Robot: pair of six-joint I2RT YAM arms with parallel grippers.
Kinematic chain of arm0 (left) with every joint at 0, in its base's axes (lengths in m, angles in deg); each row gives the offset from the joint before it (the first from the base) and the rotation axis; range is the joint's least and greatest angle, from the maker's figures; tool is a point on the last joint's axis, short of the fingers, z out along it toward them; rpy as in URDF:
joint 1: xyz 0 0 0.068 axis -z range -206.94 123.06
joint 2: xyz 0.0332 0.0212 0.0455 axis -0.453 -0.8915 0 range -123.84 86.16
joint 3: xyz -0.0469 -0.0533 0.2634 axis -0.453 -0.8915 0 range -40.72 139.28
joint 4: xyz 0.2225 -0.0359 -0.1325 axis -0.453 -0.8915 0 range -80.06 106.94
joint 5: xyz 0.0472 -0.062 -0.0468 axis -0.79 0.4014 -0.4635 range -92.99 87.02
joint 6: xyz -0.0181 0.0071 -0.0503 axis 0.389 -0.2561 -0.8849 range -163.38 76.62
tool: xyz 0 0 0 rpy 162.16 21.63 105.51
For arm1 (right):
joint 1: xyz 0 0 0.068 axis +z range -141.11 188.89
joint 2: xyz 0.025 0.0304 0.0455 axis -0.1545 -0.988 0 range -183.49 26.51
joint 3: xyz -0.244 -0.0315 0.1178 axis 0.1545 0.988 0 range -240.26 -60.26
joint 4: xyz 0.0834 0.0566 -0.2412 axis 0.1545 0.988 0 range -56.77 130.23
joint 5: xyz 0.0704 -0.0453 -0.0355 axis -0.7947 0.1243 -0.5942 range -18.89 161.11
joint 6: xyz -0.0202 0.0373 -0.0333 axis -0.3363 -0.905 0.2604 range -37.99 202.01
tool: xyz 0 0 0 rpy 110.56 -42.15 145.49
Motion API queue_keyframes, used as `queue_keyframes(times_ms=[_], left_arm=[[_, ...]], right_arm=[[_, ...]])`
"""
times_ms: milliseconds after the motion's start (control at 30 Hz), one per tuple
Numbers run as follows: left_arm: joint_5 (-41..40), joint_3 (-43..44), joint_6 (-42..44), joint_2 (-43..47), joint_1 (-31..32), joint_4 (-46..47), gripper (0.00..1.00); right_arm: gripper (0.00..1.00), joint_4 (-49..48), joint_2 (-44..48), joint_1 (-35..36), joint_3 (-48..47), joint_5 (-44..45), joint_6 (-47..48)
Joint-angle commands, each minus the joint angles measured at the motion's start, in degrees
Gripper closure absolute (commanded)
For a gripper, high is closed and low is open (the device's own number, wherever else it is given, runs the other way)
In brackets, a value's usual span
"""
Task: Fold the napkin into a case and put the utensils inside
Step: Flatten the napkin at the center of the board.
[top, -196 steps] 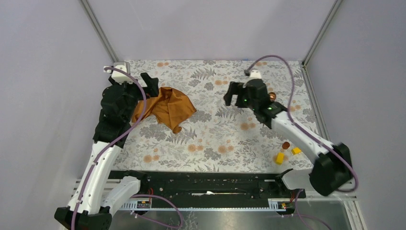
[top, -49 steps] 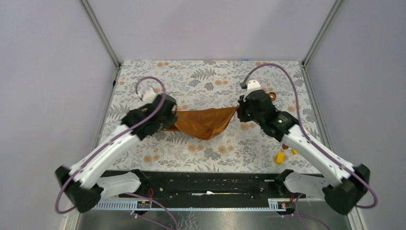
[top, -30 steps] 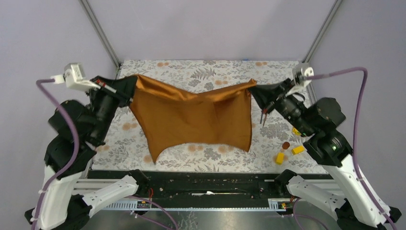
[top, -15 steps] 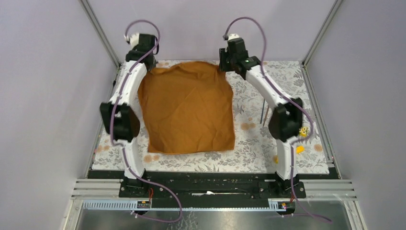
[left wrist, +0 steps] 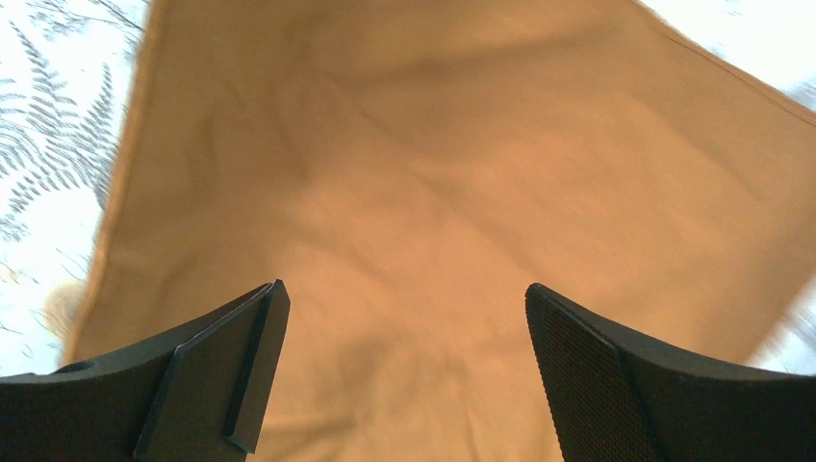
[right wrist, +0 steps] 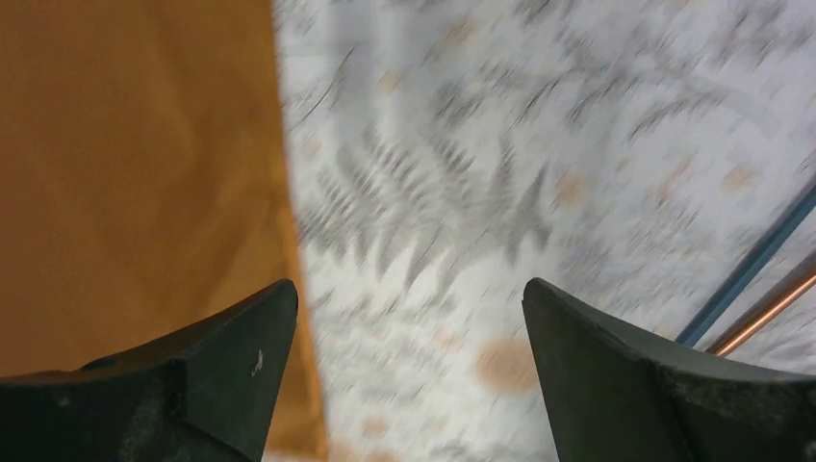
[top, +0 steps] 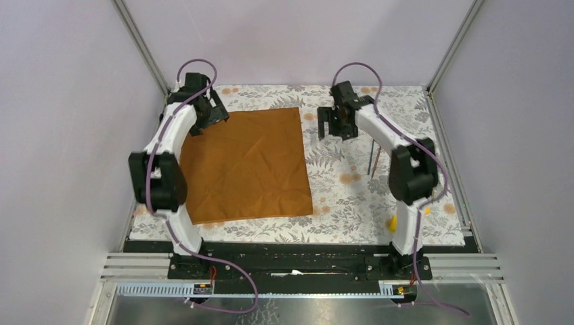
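On the left half of the table [top: 379,101], the napkin [top: 244,166] lies spread flat as one open square, not folded, with light creases and a near edge just short of the table's near edge. Floral cloth covers the table.

Left gripper [top: 208,118] sits over the napkin's far-left corner. Jaws are wide apart and hold nothing. In the left wrist view the left gripper [left wrist: 404,385] has both fingers [left wrist: 216,385] spread, with only orange-brown napkin [left wrist: 462,192] between and under them. No cloth is pinched.

Right gripper [top: 336,127] is over bare table just beside the napkin's far-right corner, not touching the cloth. Jaws are also apart and empty. The right wrist view is motion-blurred. There the right gripper [right wrist: 409,385] has its fingers [right wrist: 207,375] spread, the napkin [right wrist: 135,173] edge runs down the left side, and floral table [right wrist: 500,173] fills the gap and the right side.

The utensils [top: 373,161] are slim dark sticks lying on the table to the right, well apart from the napkin and next to the right arm's elbow. Partly hidden, so the count is unclear. A yellow block [top: 391,221] sits near the right arm's base at the near-right of the table.
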Motion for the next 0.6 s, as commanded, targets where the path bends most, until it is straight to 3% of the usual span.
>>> queue_keyframes(times_ms=[0, 67, 167, 267, 300, 433, 567], left_arm=[[13.1, -10.9, -0.2, 13.0, 1.6, 8.0, 0.01], [17.9, -17.7, -0.6, 16.5, 3.4, 10.1, 0.01], [18.7, -26.6, -1.4, 21.1, 7.8, 12.3, 0.01], [19.2, -35.0, -3.1, 28.2, 9.7, 15.4, 0.01], [18.7, -37.1, -3.3, 30.7, 9.7, 15.8, 0.01], [15.1, -41.0, -2.3, 36.6, 9.7, 14.9, 0.01], [15.6, -42.1, -2.4, 36.7, 9.6, 15.1, 0.01]], right_arm=[[0.07, -9.2, 15.6, 2.0, 14.5, -15.3, -11.7], [0.1, -12.1, 18.8, 4.3, 20.2, -16.7, -17.3], [0.15, -13.9, 22.4, 9.3, 26.7, -10.8, -24.0], [0.54, -19.4, 24.2, 13.9, 34.0, -10.6, -33.6], [0.62, -21.7, 24.2, 15.3, 35.9, -10.9, -36.3], [0.64, -24.0, 18.9, 20.5, 35.6, -8.3, -37.3], [0.67, -23.2, 14.1, 20.9, 35.1, -5.2, -35.5]])
